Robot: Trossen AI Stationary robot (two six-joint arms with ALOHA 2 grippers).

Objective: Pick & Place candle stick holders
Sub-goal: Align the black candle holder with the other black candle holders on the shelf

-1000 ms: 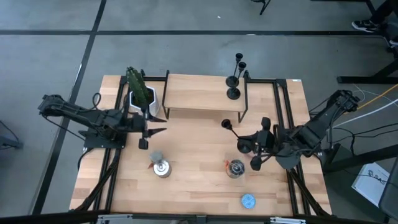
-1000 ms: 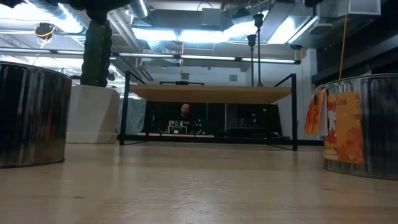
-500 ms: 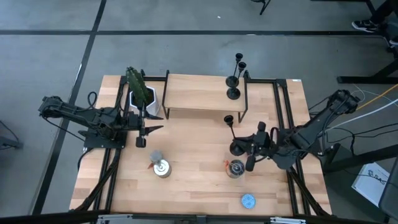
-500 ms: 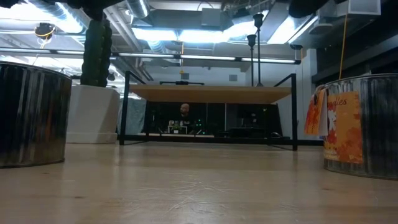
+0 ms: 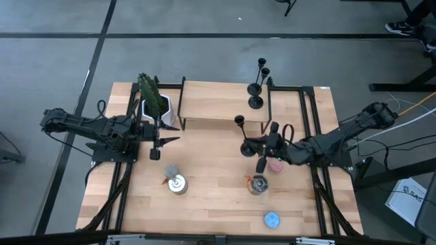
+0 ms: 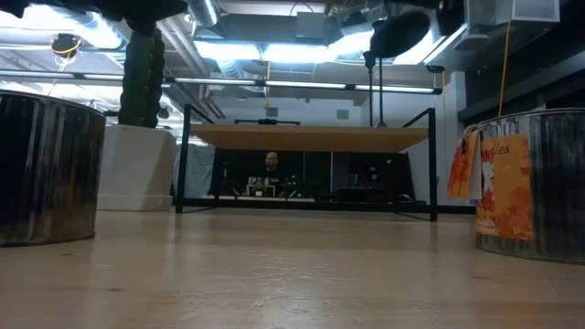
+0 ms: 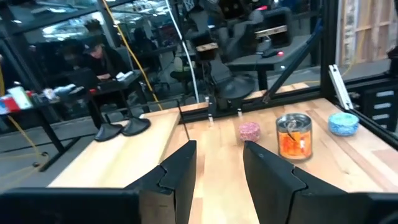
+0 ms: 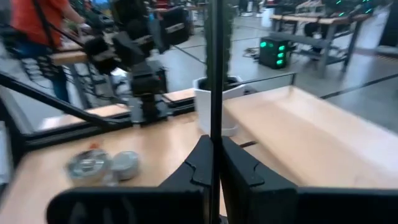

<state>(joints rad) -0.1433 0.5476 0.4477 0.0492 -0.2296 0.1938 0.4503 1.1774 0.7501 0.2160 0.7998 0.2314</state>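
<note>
Two black candle stick holders (image 5: 255, 102) stand on their round bases on the raised wooden shelf (image 5: 218, 102) at the far side. A third holder (image 5: 240, 129) hangs above the table in front of the shelf, with my right gripper (image 5: 259, 148) shut on it. The low view shows its round base (image 6: 399, 32) high above the tabletop. My left gripper (image 5: 170, 139) is open with nothing between its fingers, and waits at the left beside the white plant pot (image 5: 155, 112). My right gripper pinches the holder's thin stem (image 8: 214, 124) between its two fingers, which come level from the table's right and lie across the stem. The holder stands about upright in the hold, lifted clear of the table.
A silver tin (image 5: 177, 184) stands near the left centre. Near my right gripper are an orange-labelled tin (image 5: 257, 184) and a small pink thing (image 5: 274, 164). A blue disc (image 5: 271, 219) lies near the front edge. The shelf's black frame (image 5: 268, 112) stands close to the held holder.
My right gripper has carried the holder toward the table's left and far side, closer to the shelf, and has sunk a little. The holder's base has come into the top of the low view. The pink thing shows where the gripper was.
</note>
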